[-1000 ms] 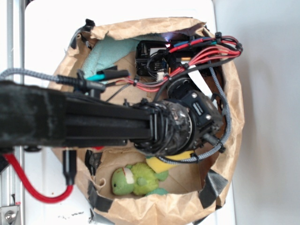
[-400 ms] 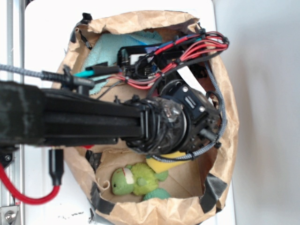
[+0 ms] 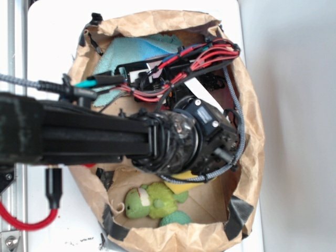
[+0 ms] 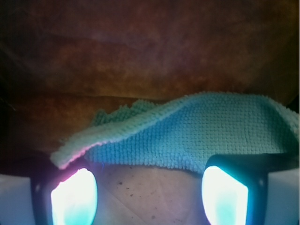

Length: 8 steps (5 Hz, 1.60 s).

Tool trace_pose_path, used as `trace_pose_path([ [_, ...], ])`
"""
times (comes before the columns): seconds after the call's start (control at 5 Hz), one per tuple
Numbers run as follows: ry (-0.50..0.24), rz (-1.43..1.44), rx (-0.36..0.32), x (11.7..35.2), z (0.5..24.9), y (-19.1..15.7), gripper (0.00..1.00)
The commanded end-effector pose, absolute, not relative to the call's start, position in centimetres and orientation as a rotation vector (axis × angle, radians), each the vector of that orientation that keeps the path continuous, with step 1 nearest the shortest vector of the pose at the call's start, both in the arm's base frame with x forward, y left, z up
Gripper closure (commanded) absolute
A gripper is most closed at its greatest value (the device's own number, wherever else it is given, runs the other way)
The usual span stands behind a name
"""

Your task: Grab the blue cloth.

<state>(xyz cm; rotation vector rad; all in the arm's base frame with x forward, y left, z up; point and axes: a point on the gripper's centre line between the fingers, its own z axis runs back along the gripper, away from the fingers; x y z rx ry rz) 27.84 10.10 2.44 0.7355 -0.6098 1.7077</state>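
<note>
Bag [image 3: 252, 105]: brown paper, open at the top, with everything inside it.
Cloth [image 4: 201, 136]: blue-green and bumpy, lying at the far left of the bag floor [image 3: 131, 50], one edge lifted up a bit.
Gripper [image 4: 150, 192]: spread wide with nothing between the two glowing fingers [image 4: 75, 197] (the cloth lies just past the tips).
Arm [image 3: 105, 139]: big and black, reaching over the bag, red wires on top.
Sponge [image 3: 184, 181]: yellow, peeking out under the arm.
Toy [image 3: 149, 202]: green and soft, at the near side.
</note>
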Motion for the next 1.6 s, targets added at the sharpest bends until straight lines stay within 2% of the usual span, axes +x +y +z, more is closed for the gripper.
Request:
trace_pose_path([
  [0.0, -0.681, 1.788, 0.732, 27.9, 3.2, 10.1, 0.00],
  [0.4, -0.715, 1.846, 0.759, 29.8, 2.5, 10.6, 0.00],
  [0.6, -0.686, 1.825, 0.723, 29.2, 3.7, 10.5, 0.00],
  [0.8, -0.636, 1.806, 0.669, 28.1, 5.3, 10.3, 0.00],
  [1.0, -0.594, 1.796, 0.585, 26.6, 7.0, 10.9, 0.00],
  [1.2, -0.533, 1.803, 0.528, 25.9, 7.6, 11.9, 0.00],
  [1.4, -0.525, 1.822, 0.458, 25.0, 7.3, 13.0, 0.00],
])
